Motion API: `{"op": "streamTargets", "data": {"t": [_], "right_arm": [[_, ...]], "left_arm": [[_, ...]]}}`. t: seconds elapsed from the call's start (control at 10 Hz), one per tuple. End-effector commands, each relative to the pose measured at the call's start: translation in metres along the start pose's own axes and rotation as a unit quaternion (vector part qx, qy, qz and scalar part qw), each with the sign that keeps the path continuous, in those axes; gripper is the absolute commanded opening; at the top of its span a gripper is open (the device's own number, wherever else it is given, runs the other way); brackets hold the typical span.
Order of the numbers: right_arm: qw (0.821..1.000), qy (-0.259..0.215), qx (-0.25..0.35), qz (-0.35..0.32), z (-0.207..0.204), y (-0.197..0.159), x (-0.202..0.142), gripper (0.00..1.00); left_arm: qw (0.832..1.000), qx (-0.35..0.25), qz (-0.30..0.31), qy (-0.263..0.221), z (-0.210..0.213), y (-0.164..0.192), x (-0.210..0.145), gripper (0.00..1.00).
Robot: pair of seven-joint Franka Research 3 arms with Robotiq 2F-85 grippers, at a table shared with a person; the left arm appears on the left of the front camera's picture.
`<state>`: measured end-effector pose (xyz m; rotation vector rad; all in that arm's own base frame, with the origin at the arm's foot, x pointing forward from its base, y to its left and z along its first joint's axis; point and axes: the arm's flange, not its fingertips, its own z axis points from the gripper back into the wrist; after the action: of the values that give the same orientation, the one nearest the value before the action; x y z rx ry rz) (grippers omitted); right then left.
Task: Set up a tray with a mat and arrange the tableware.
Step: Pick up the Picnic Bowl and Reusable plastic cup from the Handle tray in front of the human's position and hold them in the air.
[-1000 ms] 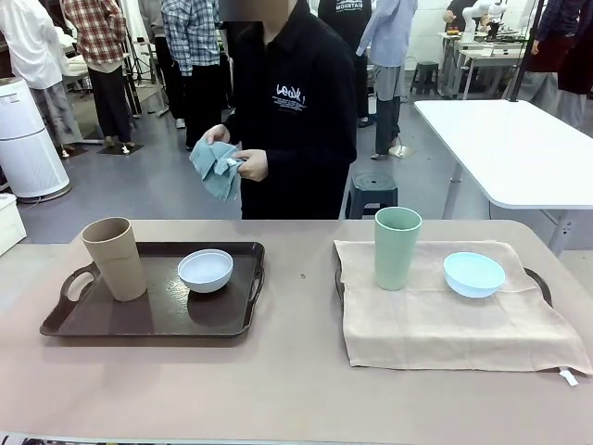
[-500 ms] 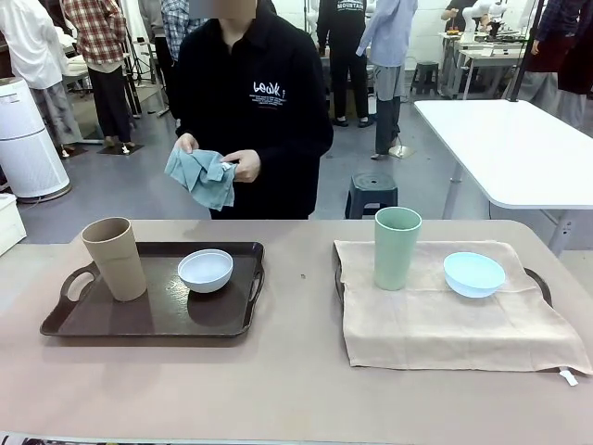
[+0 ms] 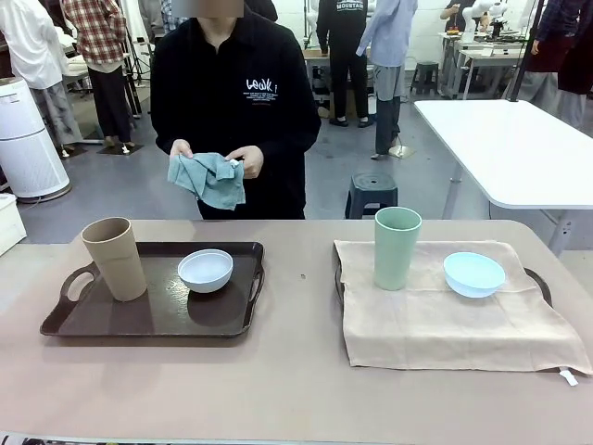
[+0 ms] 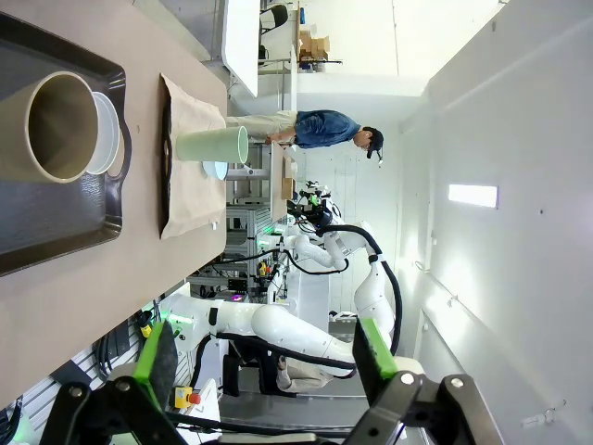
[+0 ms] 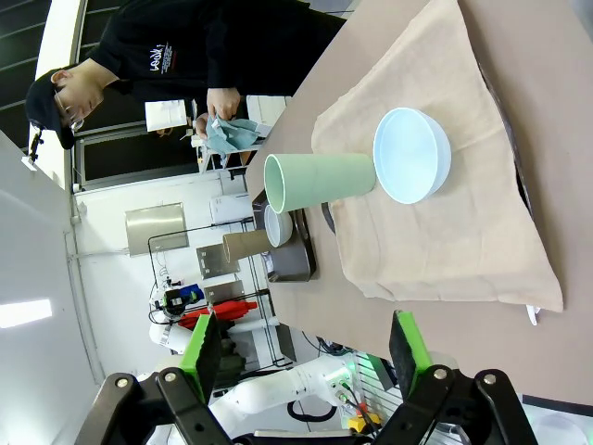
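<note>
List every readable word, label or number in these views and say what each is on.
"look", roughly, white script: chest of the person's black top; smaller line beneath too small to read.
"MOUSTAIR", uncertain, blurred: a bystander's black top.
White tag at the mat corner: too small to read.

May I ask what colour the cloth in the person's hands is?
The cloth is teal blue-green; the front view shows it best.

Dark plastic stool [image 3: 372, 191], white table [image 3: 519, 148] far right, white cylindrical appliance [image 3: 26, 139] far left
</note>
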<state>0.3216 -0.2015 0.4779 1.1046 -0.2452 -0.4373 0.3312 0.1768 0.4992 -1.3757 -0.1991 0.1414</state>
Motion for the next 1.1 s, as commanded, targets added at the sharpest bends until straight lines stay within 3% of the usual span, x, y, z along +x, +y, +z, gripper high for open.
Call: {"op": "streamTargets", "data": {"t": [0.0, 1.0], "right_arm": [[1.0, 0.003, 0.004, 0.0, 0.0031, 0.0014, 0.0021, 0.95], [1.0, 0.0, 0.0, 0.0, 0.0, 0.0, 0.0, 0.95]], "left_arm": [[1.0, -0.009, -0.009, -0.002, 0.0001, -0.0017, -0.0041, 1.0], [1.0, -0.009, -0.009, -0.002, 0.0001, -0.0017, -0.0041, 1.0]]}}
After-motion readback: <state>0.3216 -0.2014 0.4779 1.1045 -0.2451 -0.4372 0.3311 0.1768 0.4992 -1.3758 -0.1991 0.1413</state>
